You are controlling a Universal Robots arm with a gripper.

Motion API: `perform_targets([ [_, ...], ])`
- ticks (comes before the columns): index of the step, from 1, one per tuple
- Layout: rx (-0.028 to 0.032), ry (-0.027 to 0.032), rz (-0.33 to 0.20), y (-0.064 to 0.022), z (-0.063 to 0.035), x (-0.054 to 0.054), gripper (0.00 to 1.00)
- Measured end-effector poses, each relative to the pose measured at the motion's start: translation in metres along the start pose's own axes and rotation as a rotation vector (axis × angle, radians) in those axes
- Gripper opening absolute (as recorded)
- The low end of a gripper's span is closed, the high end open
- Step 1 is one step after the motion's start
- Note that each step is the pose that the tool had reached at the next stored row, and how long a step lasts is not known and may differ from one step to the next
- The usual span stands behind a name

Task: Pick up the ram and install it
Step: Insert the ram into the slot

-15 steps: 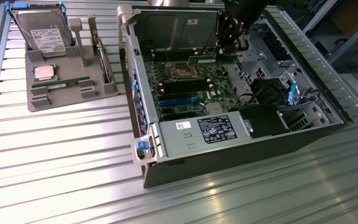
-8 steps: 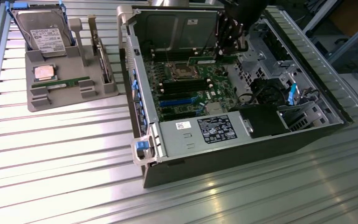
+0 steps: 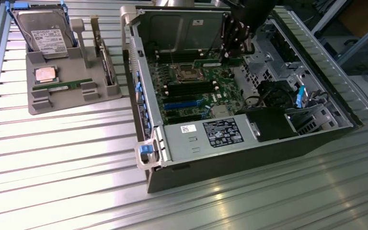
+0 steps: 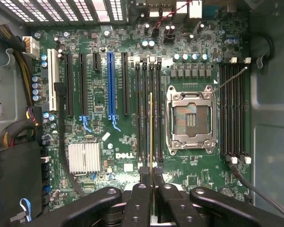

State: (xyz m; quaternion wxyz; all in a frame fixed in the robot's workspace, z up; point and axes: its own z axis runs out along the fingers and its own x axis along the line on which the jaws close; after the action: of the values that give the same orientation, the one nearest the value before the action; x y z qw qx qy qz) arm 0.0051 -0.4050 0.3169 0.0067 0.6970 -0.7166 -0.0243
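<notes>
Wrist view: gripper (image 4: 151, 188) closed down to a board's thickness, fingers (image 4: 141, 201) pinching the ram (image 4: 151, 137) edge-on, gold contact edge toward the motherboard (image 4: 100, 101). Exterior view: same stick hanging inside the open case (image 3: 248, 163), at about 2 o'clock from the empty CPU socket (image 3: 189, 73). Above the board and not yet in a slot, as far as can be judged. Twin stick (image 3: 63, 86) lying in the grey tray (image 3: 56, 104) at about 9 o'clock of the case, with the silver processor chip (image 3: 45, 74) near it at 11 o'clock.

Step in hand, by judgement: seating the held stick in the bank of DIMM slots (image 4: 146, 109) beside the socket. Looks roughly parallel to the slots and over one of the middle ones; which one, cannot tell.

To do it well:
- Square the long edge to the chosen slot before any descent.
- Confirm end latches open; state not readable here.
- Match notch to slot key; notch not visible, so treat as unverified.
- Descend straight, no tilt, with even pressure along the length.
- Mind clearance to neighbouring slots and the capacitors near the slot ends.
- Stop on early resistance rather than push through. Risk of bent contacts or a cracked board.
</notes>
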Motion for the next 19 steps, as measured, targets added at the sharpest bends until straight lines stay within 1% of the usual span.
perform_targets([
  [11, 0.0, -0.0001, 0.0, -0.0002, 0.0069, 0.0, 0.13],
  [19, 0.0, 0.0, 0.0, -0.0005, 0.0139, 0.001, 0.13],
])
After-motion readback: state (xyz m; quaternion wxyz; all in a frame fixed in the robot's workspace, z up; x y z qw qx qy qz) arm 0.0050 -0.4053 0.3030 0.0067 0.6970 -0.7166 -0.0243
